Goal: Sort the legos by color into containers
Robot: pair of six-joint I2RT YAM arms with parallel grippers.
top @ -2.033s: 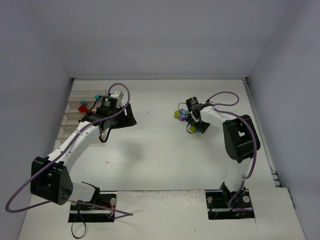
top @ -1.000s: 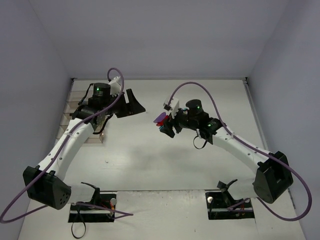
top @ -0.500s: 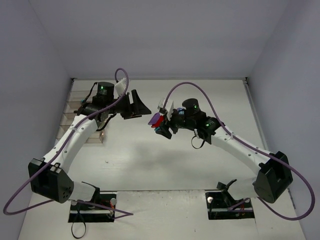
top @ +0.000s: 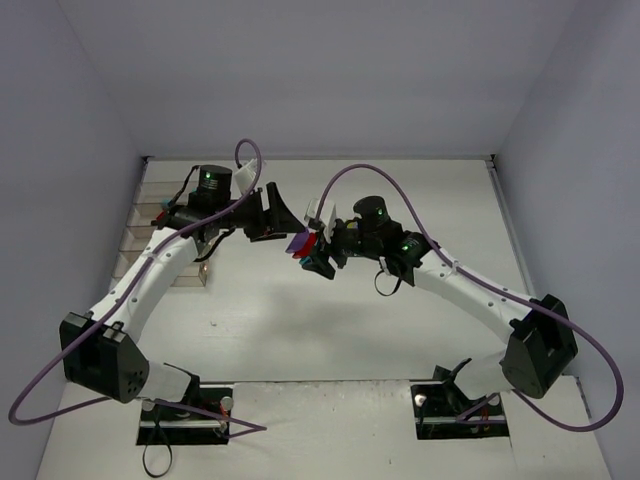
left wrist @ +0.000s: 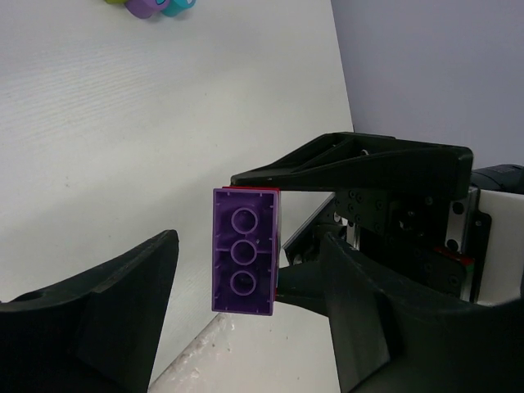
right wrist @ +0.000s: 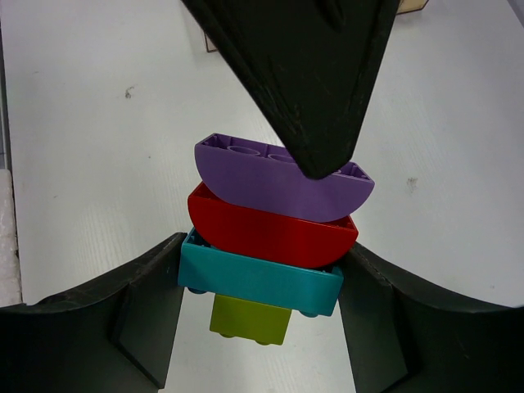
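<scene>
Clamped shut in the right pincer point(right wrist: 260, 282), gripped at the sides of the cyan brick point(right wrist: 258, 278): a stack of bricks point(right wrist: 270, 237), with the purple brick point(left wrist: 243, 262) on top, then red, cyan and lime. Held up in mid-air over the middle of the table point(top: 300, 320), purple end offered to the left pincer point(left wrist: 246, 254), probably for peeling that brick off. Left pincer part open, gripping nothing, a finger either side of the purple brick with gaps showing. Bins point(top: 135, 250) well apart at the left edge; loose bricks point(left wrist: 151, 5) far across the table. Tight only between the two pincers.
</scene>
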